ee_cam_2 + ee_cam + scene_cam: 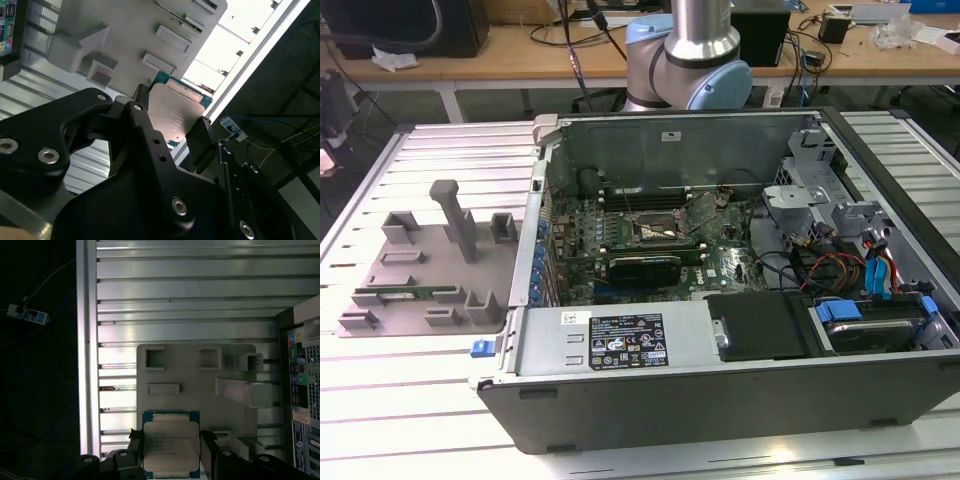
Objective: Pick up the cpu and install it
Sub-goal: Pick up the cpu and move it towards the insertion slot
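Entry, cpu install. The gripper [171,452] is clamped on the cpu [171,446]: in both wrist views the dark fingers [136,442] bear on two opposite edges of the chip, whose silver lid faces the cameras with its green rim showing around it. In the second wrist view the cpu [175,117] sits the same way, square between the gripper [172,125] pads. Behind the chip I see the grey tray [195,372] with its upright blocks on the slatted table [175,290], so I judge the chip hangs over the tray. It looks lifted off, though from this angle I cannot be sure it is clear of the tray. The chip is close to square, so no long axis matters; what counts is its flat face and which edges are gripped. In the exterior view the grey tray [420,262] lies at the frame's left, just beside the open computer case [720,400], and the empty socket [658,230] sits at the frame's centre on the board. From the held chip, the socket therefore lies toward the exterior view's right, over the case wall. The arm [695,50] shows as a column and joint at top centre, behind the case.
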`<action>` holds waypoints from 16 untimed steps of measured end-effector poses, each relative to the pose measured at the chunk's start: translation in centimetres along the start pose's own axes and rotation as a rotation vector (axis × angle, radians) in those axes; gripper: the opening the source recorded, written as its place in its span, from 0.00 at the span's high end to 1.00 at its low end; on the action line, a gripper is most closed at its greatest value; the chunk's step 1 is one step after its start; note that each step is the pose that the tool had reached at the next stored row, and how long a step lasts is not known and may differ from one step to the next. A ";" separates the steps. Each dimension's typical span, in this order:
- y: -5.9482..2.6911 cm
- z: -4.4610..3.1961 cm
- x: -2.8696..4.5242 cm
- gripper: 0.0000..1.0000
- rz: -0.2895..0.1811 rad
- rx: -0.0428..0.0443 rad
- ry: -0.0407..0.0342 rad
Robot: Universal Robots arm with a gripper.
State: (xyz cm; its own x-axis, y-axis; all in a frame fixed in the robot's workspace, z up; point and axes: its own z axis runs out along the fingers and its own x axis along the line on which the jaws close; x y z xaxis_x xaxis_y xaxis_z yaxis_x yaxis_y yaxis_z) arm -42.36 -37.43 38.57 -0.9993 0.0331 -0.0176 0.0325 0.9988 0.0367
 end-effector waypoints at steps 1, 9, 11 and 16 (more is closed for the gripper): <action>0.03 -0.52 -0.01 0.46 0.000 0.0000 0.0001; 0.16 -3.61 -0.07 0.46 0.000 0.0000 0.0000; 0.21 -4.61 -0.10 0.46 0.000 0.0000 0.0000; 0.34 -7.64 -0.15 0.46 0.000 -0.0001 -0.0001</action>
State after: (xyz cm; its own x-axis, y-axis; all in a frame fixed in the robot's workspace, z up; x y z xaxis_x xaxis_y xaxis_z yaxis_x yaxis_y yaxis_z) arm -42.34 -37.37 46.22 -0.9993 0.0331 -0.0177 0.0324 0.9988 0.0367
